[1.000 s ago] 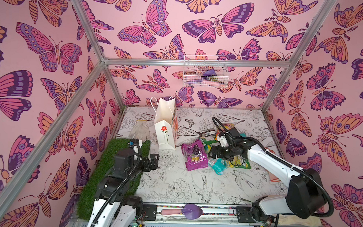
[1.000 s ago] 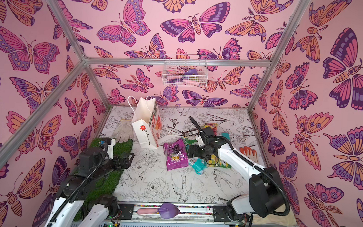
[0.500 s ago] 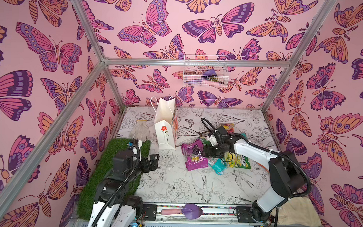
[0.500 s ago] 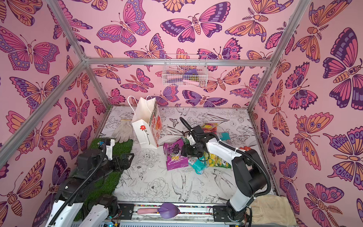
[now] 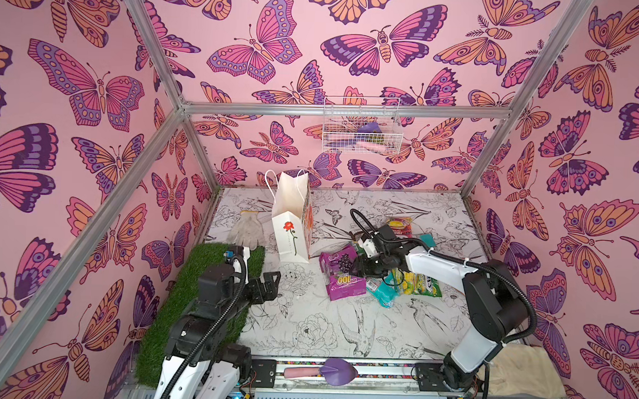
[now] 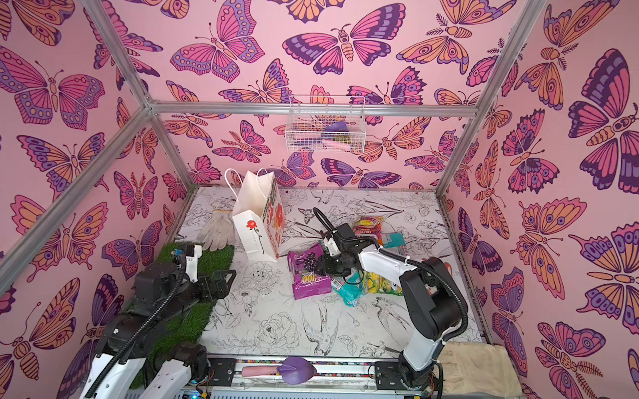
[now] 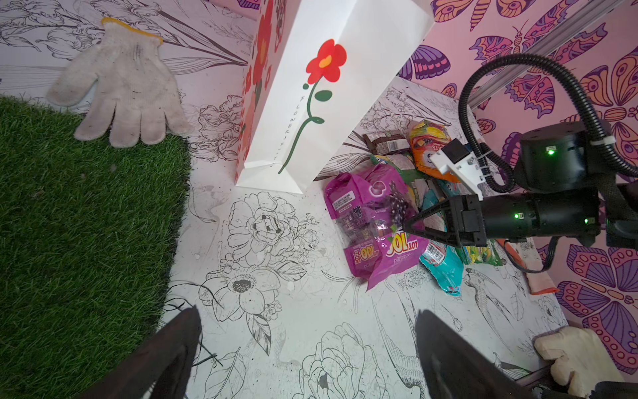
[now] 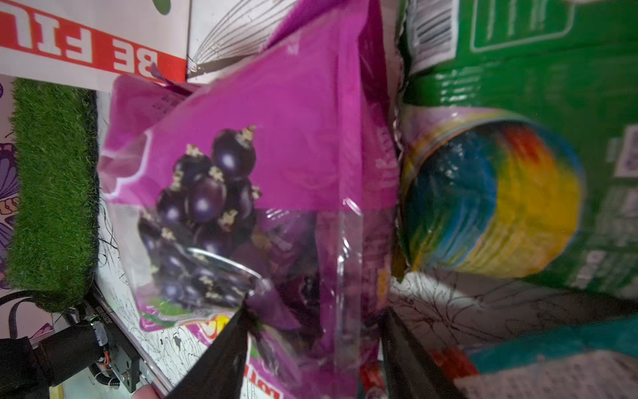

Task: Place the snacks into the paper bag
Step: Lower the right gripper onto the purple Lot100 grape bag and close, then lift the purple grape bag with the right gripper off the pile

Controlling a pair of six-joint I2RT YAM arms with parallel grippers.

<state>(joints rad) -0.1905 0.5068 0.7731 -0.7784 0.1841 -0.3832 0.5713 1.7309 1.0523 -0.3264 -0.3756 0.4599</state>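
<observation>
Snacks lie in a loose heap on the table point(image 5: 306, 335), right of the middle and just beside the paper bag point(image 5: 290, 221) point(image 6: 257, 223). None of them shows inside it. The paper bag stands upright toward the back, mouth open and handles up, with a red flower printed on the side seen in the left wrist view point(image 7: 328, 96).

The purple pack point(image 5: 341, 278) point(image 6: 308, 276) lies flat at the heap's near left edge, closest to the paper bag. Behind it are a brown bar point(image 7: 386, 143) and an orange pack point(image 5: 401, 225). A teal packet point(image 5: 384, 292) and a yellow-green pack point(image 5: 417, 286) lie to its right, partly under the right arm. A green packet point(image 8: 552, 69) touches the purple pack's far side.

The right gripper point(image 5: 355, 269) point(image 7: 407, 225) point(image 8: 314, 321) is down at the purple pack point(image 8: 276, 138). Its jaws stand apart with the pack's clear lower part between them. One fingertip point(image 8: 238, 331) touches the film, and the other point(image 8: 397, 338) sits at the pack's side edge. The pack rests on the table.

The left gripper point(image 5: 271, 282) point(image 6: 225, 281) point(image 7: 307, 311) hangs over the table at the edge of the grass mat point(image 5: 197, 302), well apart from the snacks. Its jaws are spread wide with nothing between them.

A white glove point(image 5: 247, 232) lies left of the paper bag, its fingers on the mat. A wire basket point(image 5: 360, 128) hangs on the back wall.
</observation>
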